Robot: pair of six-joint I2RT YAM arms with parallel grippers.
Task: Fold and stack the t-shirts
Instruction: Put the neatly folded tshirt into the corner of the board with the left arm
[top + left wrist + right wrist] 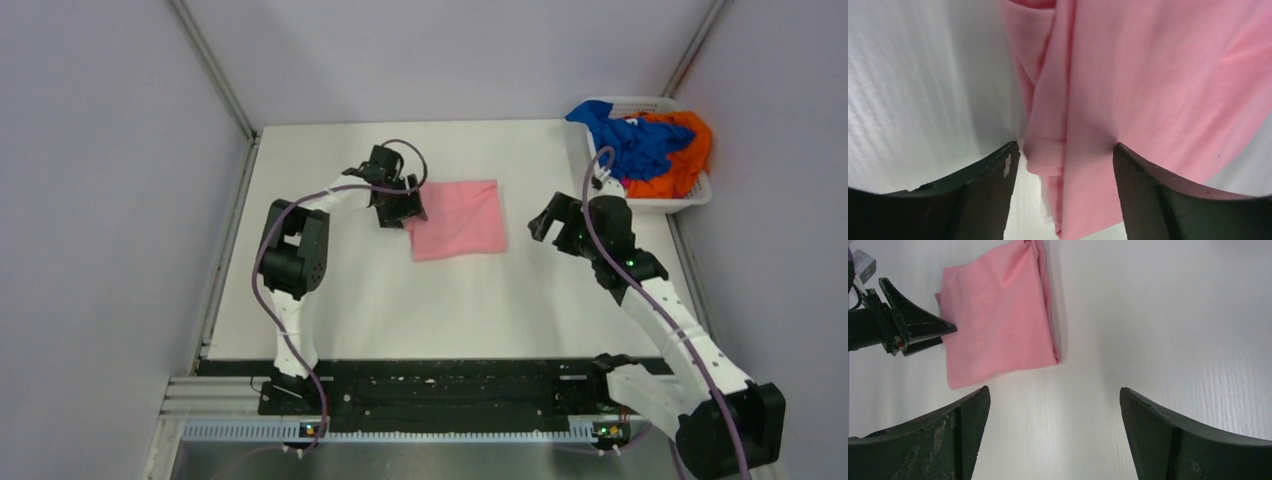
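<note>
The light pink t-shirt (458, 219) lies folded into a rectangle on the white table, also seen in the left wrist view (1158, 90) and the right wrist view (998, 315). My left gripper (398, 212) (1065, 155) is open with its jaws either side of the shirt's folded left edge. My right gripper (548, 218) (1054, 400) is open and empty over bare table, to the right of the pink shirt. The royal blue t-shirt (632, 143) and bright orange t-shirt (686, 160) lie crumpled in the basket at the back right.
The white slatted plastic basket (676, 201) stands at the table's back right corner, close behind my right arm. Grey walls enclose the table on the left, back and right. A black rail (440, 385) runs along the near edge.
</note>
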